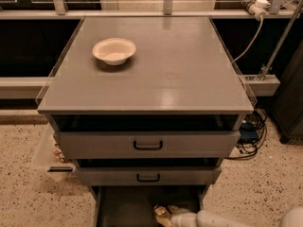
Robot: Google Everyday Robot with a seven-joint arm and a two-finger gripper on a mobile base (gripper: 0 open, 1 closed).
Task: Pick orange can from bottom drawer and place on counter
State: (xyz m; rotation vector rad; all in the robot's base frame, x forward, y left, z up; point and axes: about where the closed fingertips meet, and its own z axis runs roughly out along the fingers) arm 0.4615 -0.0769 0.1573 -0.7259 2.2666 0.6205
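The bottom drawer (123,209) is pulled out at the foot of the grey cabinet, dark and tray-like. The orange can (161,213) shows as a shiny copper shape at the drawer's right side, at the bottom edge of the view. My gripper (170,216) comes in from the lower right on a white arm and sits right at the can, partly cut off by the frame edge. The counter (170,65) is the broad flat grey cabinet top above.
A white bowl (114,50) stands on the counter's back left. Two grey-fronted drawers with black handles (147,145) sit above the bottom drawer. Cables (250,131) and a rail are to the right; speckled floor surrounds the cabinet.
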